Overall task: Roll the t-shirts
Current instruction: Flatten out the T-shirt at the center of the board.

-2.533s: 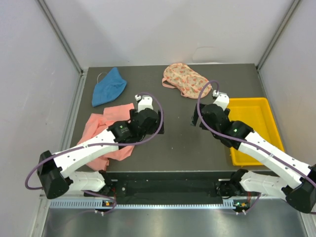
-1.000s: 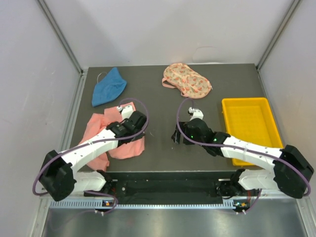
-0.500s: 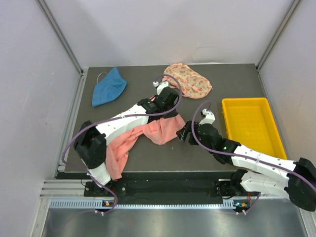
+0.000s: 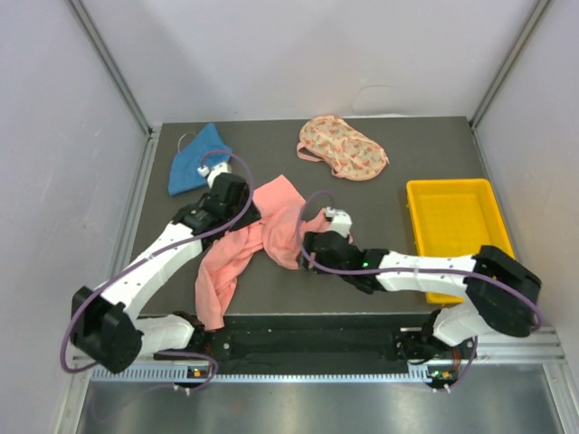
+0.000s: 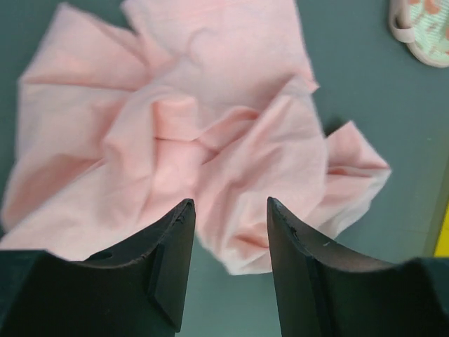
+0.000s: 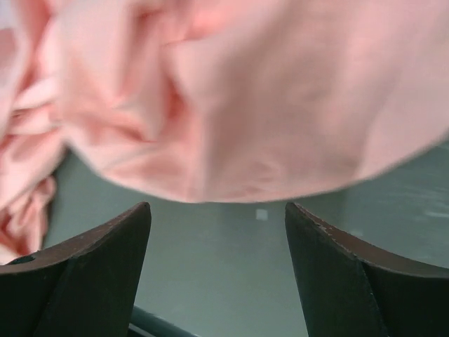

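Pale grey walls [image 4: 54,136] close in a dark grey tabletop [image 4: 380,244], seen from above with two white-and-black robot arms reaching in from the near edge.

A salmon-pink t-shirt [image 4: 271,217] lies crumpled a little left of the middle. Its wider bunched part is towards the centre, and a narrower tail of cloth trails down to the near edge. A blue t-shirt [image 4: 194,161] sits folded at the far left, and a peach floral t-shirt [image 4: 344,147] lies bunched at the far middle. Both are well apart from the pink one. A yellow tray [image 4: 461,226] rests on the right side.

The left claw [image 5: 228,205] is at the pink t-shirt's upper left, near the blue one. Its fingers are parted above the rumpled cloth with nothing gripped between them. Whether they touch the fabric is unclear.

The right claw [image 6: 217,207] is low over the tabletop at the pink t-shirt's right edge. It is spread wide and holds nothing. Bare tabletop shows between its fingers, and the rounded edge of the cloth lies just ahead of them.
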